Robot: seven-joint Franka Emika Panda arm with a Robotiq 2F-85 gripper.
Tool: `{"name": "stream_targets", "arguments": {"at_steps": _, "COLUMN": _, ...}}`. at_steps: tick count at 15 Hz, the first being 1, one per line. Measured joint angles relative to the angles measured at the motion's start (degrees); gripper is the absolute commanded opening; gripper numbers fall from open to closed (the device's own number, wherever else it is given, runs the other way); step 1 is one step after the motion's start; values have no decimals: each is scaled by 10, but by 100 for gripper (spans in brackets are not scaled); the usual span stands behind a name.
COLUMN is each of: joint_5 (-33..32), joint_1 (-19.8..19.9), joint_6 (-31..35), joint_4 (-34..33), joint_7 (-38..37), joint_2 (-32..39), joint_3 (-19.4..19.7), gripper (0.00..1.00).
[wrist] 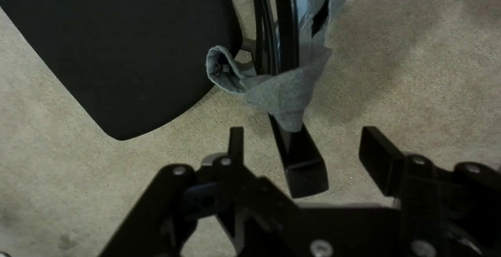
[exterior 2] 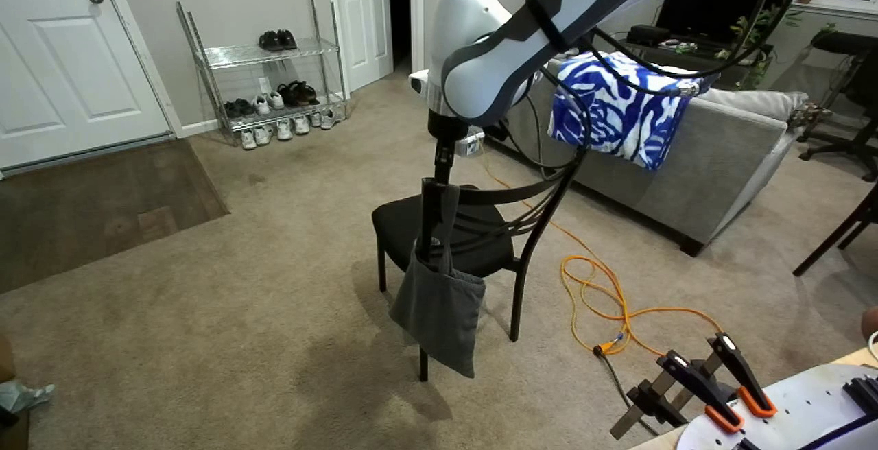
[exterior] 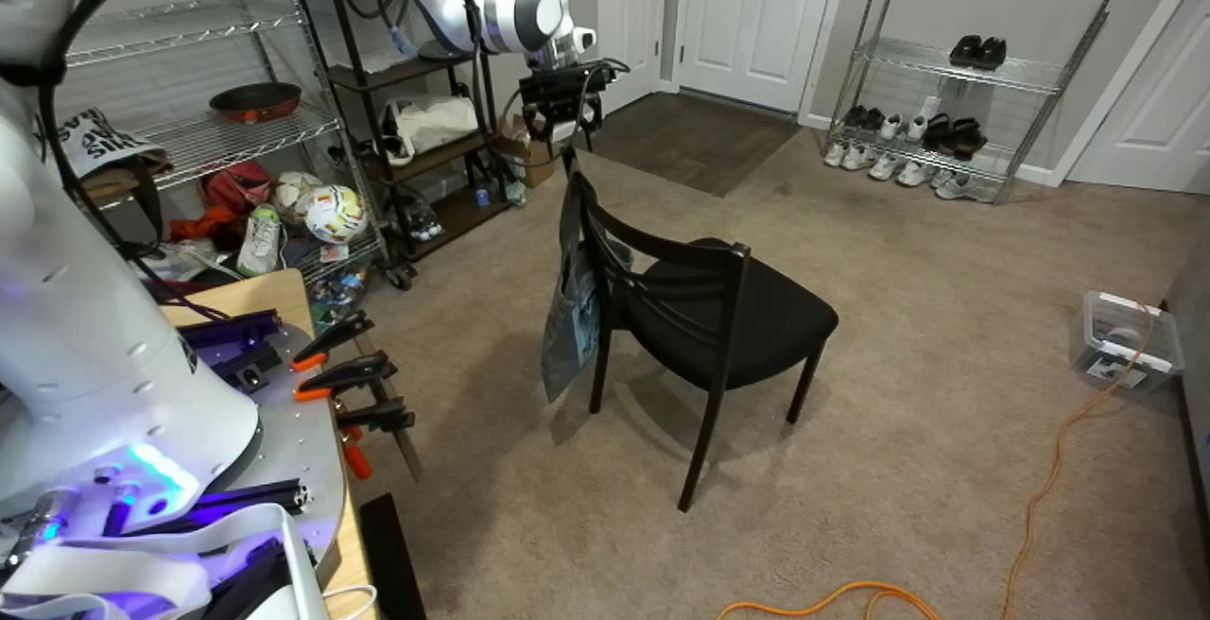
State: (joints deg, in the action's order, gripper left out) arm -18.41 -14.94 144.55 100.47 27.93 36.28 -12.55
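Observation:
My gripper [wrist: 307, 147] is open, with its two black fingers spread apart in the wrist view. The top end of a black chair back post [wrist: 307, 178] shows between the fingers, with a gap on each side. A grey cloth bag [exterior 2: 439, 320] hangs by its strap from this corner of the chair back. In the wrist view the grey strap [wrist: 287, 96] loops over the backrest just beyond the fingertips. The black chair [exterior: 756, 318] stands upright on the carpet. In both exterior views my gripper [exterior: 564, 124] points down directly above the post; its fingers are dark there.
A table with clamps [exterior: 345, 374] stands by the robot base. Wire shelving [exterior: 227, 143] and a dark shelf rack [exterior: 416, 162] are behind the arm. A shoe rack [exterior 2: 274, 86], grey couch [exterior 2: 658, 162], orange cord [exterior 2: 617, 299] and clear bin [exterior: 1125, 341] surround the chair.

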Motion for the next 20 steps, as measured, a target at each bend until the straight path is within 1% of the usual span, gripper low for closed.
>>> {"name": "stream_targets", "arguments": {"at_steps": 7, "joint_5": 2, "joint_1": 6, "joint_6": -7, "joint_4": 20, "joint_7": 0, "joint_2": 0, "joint_3": -3, "gripper": 100}}
{"name": "stream_targets", "arguments": {"at_steps": 8, "joint_5": 3, "joint_1": 7, "joint_6": -7, "joint_4": 21, "joint_7": 0, "joint_2": 0, "joint_3": -3, "gripper": 96}}
{"name": "stream_targets", "arguments": {"at_steps": 9, "joint_5": 3, "joint_1": 8, "joint_6": -7, "joint_4": 22, "joint_7": 0, "joint_2": 0, "joint_3": -3, "gripper": 74}}
{"name": "stream_targets", "arguments": {"at_steps": 11, "joint_5": 3, "joint_1": 9, "joint_6": -7, "joint_4": 24, "joint_7": 0, "joint_2": 0, "joint_3": -3, "gripper": 69}}
{"name": "stream_targets", "arguments": {"at_steps": 14, "joint_5": 3, "joint_1": 10, "joint_6": -7, "joint_4": 24, "joint_7": 0, "joint_2": 0, "joint_3": -3, "gripper": 48}}
{"name": "stream_targets", "arguments": {"at_steps": 20, "joint_5": 3, "joint_1": 13, "joint_6": -7, "joint_4": 23, "joint_7": 0, "joint_2": 0, "joint_3": -3, "gripper": 9}}
